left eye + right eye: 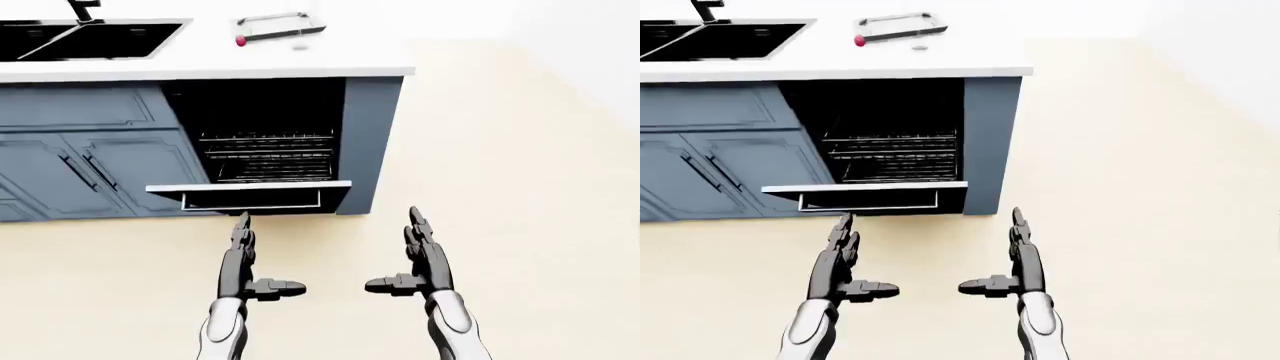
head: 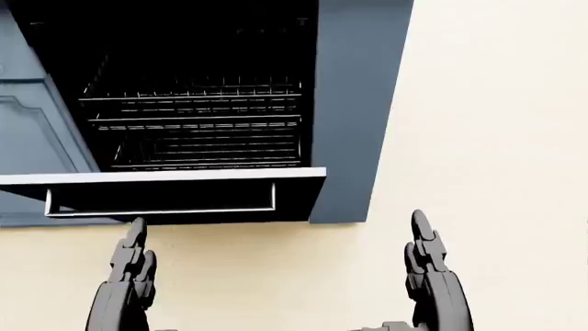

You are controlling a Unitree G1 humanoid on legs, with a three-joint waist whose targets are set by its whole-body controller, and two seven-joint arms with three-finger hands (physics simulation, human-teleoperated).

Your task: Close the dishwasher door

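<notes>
In the left-eye view, your dishwasher door [image 1: 250, 193] hangs folded down flat under the white counter [image 1: 300, 64], its pale edge toward you. Your left robot hand [image 1: 245, 259] and right robot hand [image 1: 415, 259] are both spread wide and empty, in the air in front of that edge.

In the head view, the racks [image 2: 198, 124] show inside the dark cavity.

In the right-eye view, open floor stretches rightward.
</notes>
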